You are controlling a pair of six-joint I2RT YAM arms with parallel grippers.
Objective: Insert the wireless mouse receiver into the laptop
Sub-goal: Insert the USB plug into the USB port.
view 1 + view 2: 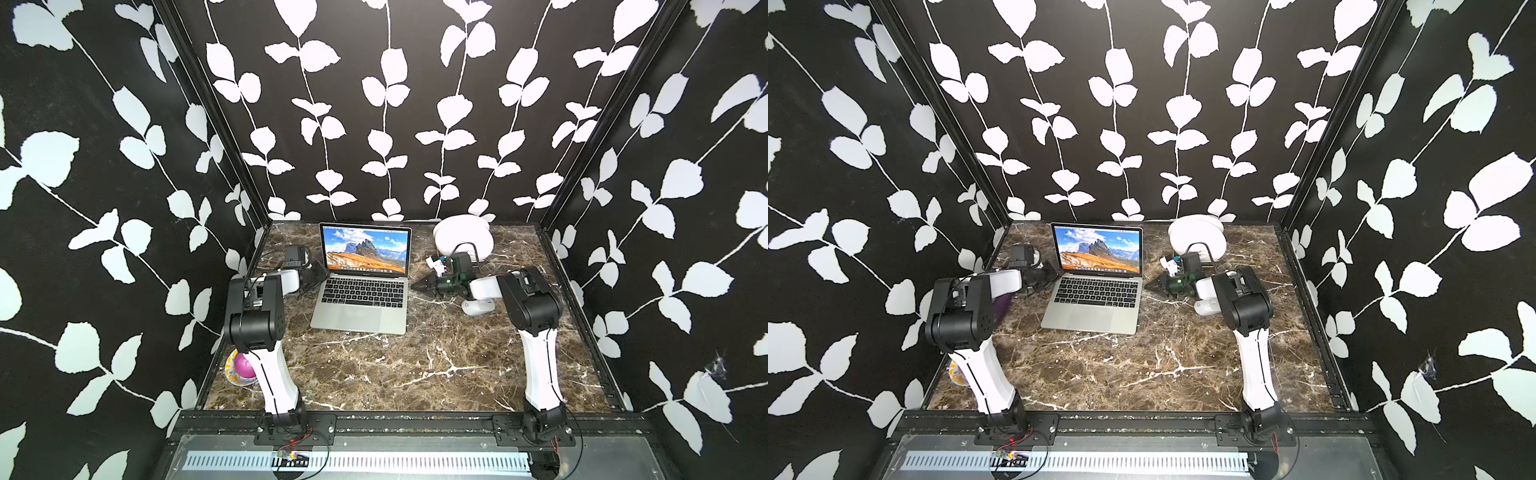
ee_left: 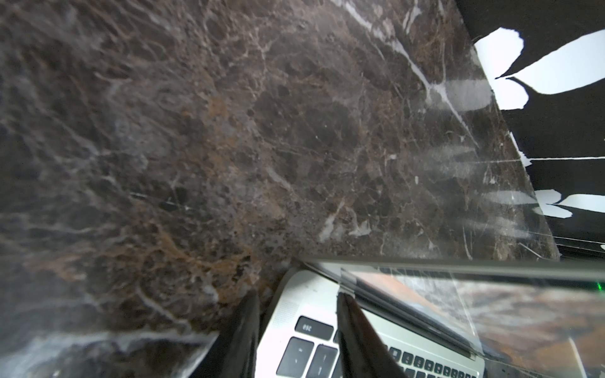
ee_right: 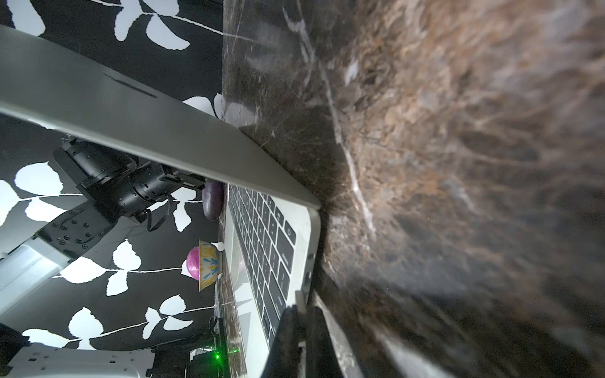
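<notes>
Right gripper [image 3: 302, 310], jaws closed tight on the small receiver [image 3: 299, 295], holds it at the right side edge of the laptop [image 3: 304, 222], beside the keyboard.

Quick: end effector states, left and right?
Left end effector: open, astride the laptop's rear corner.
Right end effector: shut on the receiver.
</notes>
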